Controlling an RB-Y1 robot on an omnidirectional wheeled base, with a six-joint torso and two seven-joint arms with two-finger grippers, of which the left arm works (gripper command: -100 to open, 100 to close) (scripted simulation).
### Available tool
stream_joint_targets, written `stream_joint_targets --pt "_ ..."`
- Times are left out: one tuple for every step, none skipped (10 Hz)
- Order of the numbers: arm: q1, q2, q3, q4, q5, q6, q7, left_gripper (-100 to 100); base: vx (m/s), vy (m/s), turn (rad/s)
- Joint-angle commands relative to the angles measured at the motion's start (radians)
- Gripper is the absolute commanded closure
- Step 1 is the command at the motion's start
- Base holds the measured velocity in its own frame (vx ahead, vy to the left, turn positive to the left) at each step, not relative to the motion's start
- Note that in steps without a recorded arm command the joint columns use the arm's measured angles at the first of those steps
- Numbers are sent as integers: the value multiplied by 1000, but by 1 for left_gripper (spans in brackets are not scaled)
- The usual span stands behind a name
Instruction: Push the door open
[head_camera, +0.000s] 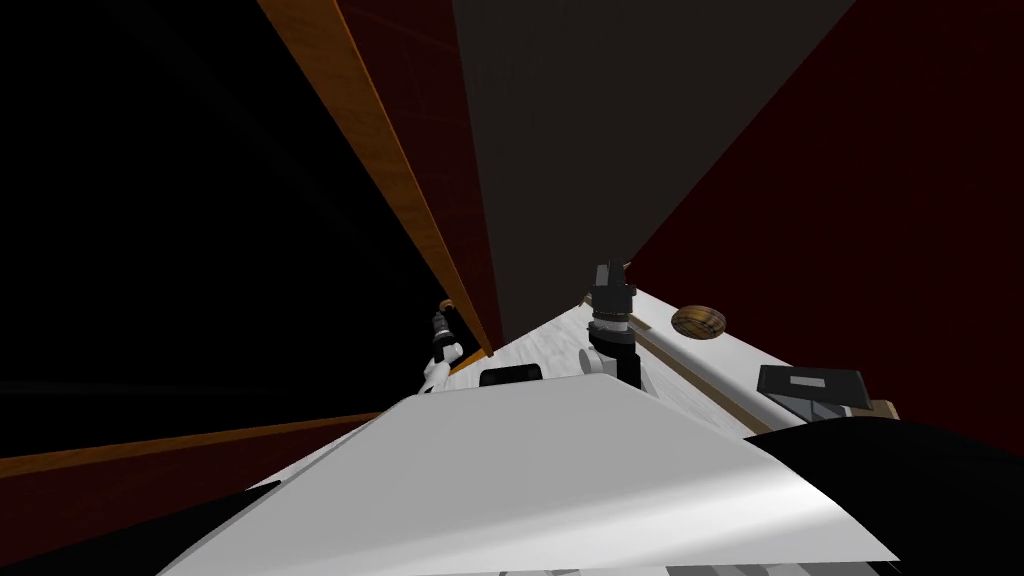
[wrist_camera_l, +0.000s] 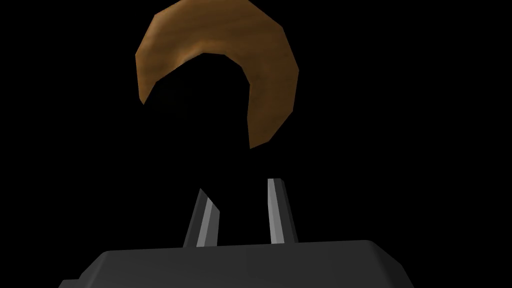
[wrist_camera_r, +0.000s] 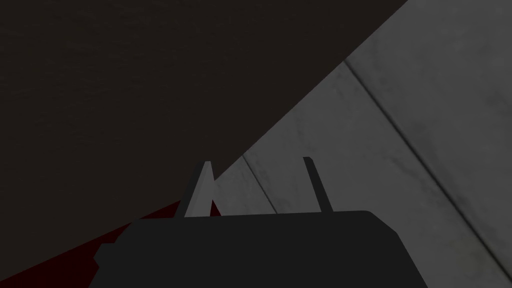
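Orange-brown wood, head view: the door (head_camera: 368, 130) shows a wood-toned edge with a dark red face beside it. It runs from 12 o'clock down to the left gripper (head_camera: 443, 318), and a black area lies on its 9 o'clock side.
Right arm, head view: the right gripper (head_camera: 610, 278) hangs over the pale floor (head_camera: 545, 340) at the door's 3 o'clock, apart from it. A round wooden thing (head_camera: 699, 321) lies further toward 3 o'clock.
Left wrist view: the fingers are narrowly parted and hold nothing. A brown crescent (wrist_camera_l: 270, 85) sits ahead at 12 o'clock, perhaps the door's knob; I cannot tell whether anything touches it.
Right wrist view: the fingers stand wider and are empty, aimed at a dark grey flat surface (wrist_camera_r: 150, 75) and grey floor tiles (wrist_camera_r: 400, 125).
Step in hand: the left arm is probably being set against the door for the push.
Doing it well: bear on the door's flat face near this low end, not on the rounded crescent, where the thin fingers could slide off. Keep the fingers close together, press squarely, and follow the swing.
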Motion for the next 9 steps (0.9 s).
stream_joint_targets --pt "-16 27 30 2 12 -28 -10 100 12 42 -90" --pt "-21 29 47 5 20 -38 -20 100 14 62 -169" --pt "-26 31 66 8 28 -49 -32 100 27 84 -160" --pt "-26 31 66 8 28 -49 -32 100 22 66 -53" --pt "-26 31 66 8 28 -49 -32 100 0 28 2" --pt "-26 31 66 8 28 -49 -32 100 -5 10 26" --pt "-32 33 85 11 37 -60 -43 100 5 29 -115" --pt "-32 33 85 11 37 -60 -43 100 7 41 -67" --pt "-32 33 85 11 37 -60 -43 100 5 23 42"
